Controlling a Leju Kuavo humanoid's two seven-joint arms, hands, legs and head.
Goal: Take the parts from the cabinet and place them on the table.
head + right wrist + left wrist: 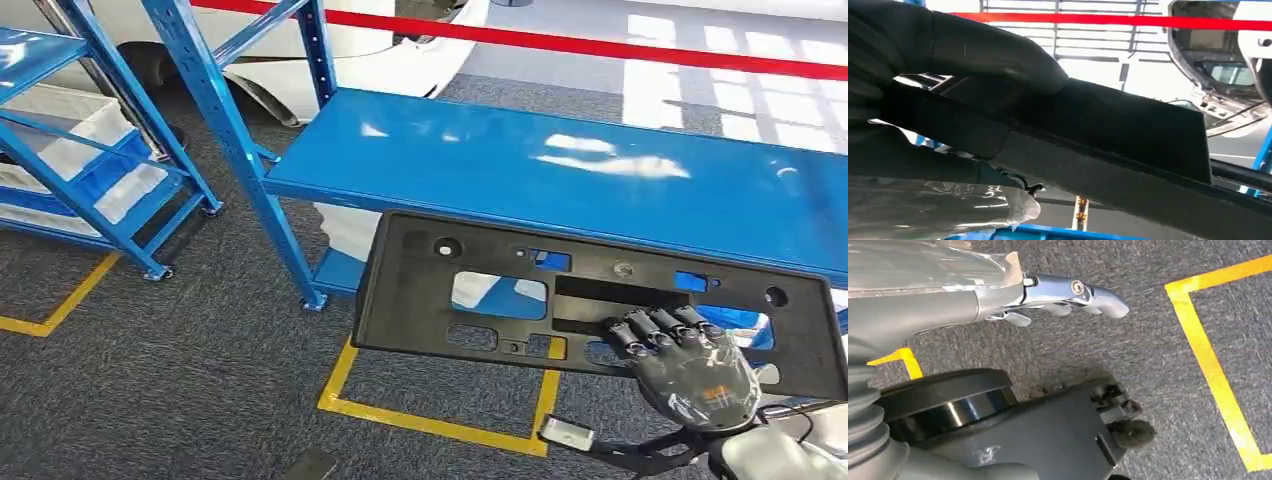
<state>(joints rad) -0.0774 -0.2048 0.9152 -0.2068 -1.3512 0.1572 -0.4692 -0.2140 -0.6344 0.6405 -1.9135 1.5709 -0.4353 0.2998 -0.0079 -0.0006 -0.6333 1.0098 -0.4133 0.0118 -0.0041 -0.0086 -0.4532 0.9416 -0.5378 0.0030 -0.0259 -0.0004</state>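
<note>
- The right hand (690,365) grips a large flat black plastic panel (480,270), its dark fingers (655,327) curled over the panel's near edge towards the right end.
- The panel is held roughly level, lifted in front of the robot, just near of the blue shelf (560,170) and partly overlapping that shelf's near edge in the head view. I cannot tell whether it touches the shelf.
- The panel is a wide rectangle with several cut-outs and small round holes; blue shelf and grey floor show through the openings.
- In the right wrist view the panel (1108,130) runs as a dark slab across the picture, with the thick grey thumb (993,55) pressed on one face and the rest of the right hand (923,160) on the other.
- The left hand (1068,295) hangs over the grey carpet (1158,350), holding nothing, its silver fingers (1100,297) loosely extended and slightly apart.
- Yellow tape lines (430,420) mark a rectangle on the carpet below the panel.
- To the far left stands another blue rack (110,150) holding white bins (60,125).
- A red barrier band (600,45) crosses the far side, with a white car (380,60) behind it.
</note>
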